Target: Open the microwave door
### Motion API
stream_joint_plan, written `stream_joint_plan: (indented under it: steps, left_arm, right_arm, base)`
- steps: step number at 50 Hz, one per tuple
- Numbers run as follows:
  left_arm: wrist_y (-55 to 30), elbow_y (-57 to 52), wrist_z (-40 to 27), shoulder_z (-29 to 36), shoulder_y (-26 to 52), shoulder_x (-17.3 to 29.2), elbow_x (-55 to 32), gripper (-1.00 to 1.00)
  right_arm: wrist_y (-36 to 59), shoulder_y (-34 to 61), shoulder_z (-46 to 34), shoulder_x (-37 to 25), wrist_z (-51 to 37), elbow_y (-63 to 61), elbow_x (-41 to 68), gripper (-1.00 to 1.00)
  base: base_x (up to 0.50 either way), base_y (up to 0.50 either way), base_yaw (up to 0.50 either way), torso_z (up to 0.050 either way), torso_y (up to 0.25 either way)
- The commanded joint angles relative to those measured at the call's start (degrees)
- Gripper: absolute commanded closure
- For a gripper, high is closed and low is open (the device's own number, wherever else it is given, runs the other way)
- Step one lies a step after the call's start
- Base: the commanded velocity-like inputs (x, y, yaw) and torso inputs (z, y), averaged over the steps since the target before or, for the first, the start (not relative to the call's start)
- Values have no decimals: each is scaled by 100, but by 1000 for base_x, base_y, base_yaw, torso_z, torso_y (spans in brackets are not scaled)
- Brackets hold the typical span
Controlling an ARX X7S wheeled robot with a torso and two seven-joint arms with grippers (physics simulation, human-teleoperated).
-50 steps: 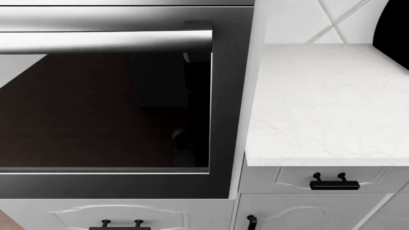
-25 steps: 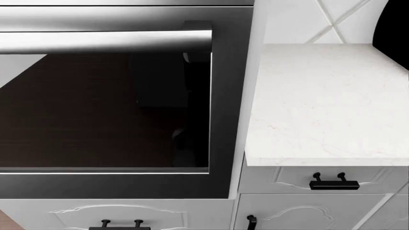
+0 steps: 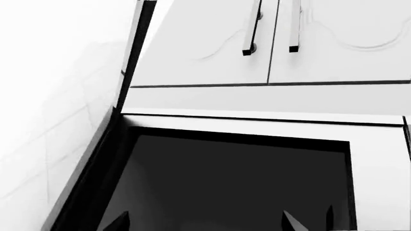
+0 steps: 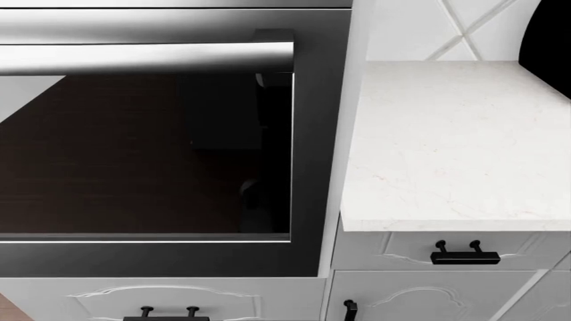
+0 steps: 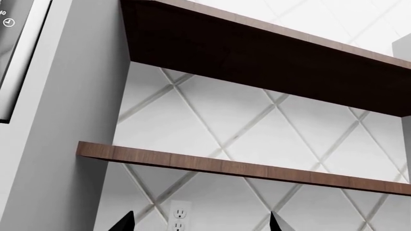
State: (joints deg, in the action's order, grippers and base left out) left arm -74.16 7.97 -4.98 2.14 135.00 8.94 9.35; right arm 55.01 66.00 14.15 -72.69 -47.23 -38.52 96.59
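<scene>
In the left wrist view a dark glass door (image 3: 234,185) in a pale frame fills the lower part; it looks like the microwave door, and no handle shows on it. My left gripper (image 3: 204,226) is open in front of that glass, with only its two fingertips (image 3: 119,224) in view and nothing between them. The right wrist view has my right gripper (image 5: 200,225) open, facing a tiled wall away from the door. A strip of control panel (image 5: 19,57) with a clock symbol sits at that view's edge. Neither gripper shows in the head view.
The head view shows a steel appliance with a dark glass front (image 4: 143,154) and a wide bar handle (image 4: 147,58). Beside it are a white marble counter (image 4: 455,140) and drawers with black pulls (image 4: 465,254). White cabinet doors (image 3: 212,43) hang by the microwave. Wooden shelves (image 5: 244,168) and an outlet (image 5: 178,216) face the right gripper.
The head view has drifted very slightly, so the appliance and counter sit a few pixels further left. Nothing else visibly moved.
</scene>
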Motion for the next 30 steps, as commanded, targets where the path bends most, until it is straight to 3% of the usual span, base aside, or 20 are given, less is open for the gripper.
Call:
stream_joint_plan:
  steps: [1,21,30]
  left_arm:
    - [225,-91,450,-27,0,766,1453,-100]
    - [671,-54,1914,-31,0,1514,3352,-100]
    - [1301,485,3102,-49,0,1611,4732,-100]
  right_arm:
    - [11,-28,-45,56,-12,-29,-39,-100]
    - [21,13,-194,125,-53,-47,-85,-100]
    - [22,192,-427,166,-102,-61,-81,-100]
  base:
    - [0,0,0,0,0]
    - [0,0,0,0,0]
    - [0,0,0,0,0]
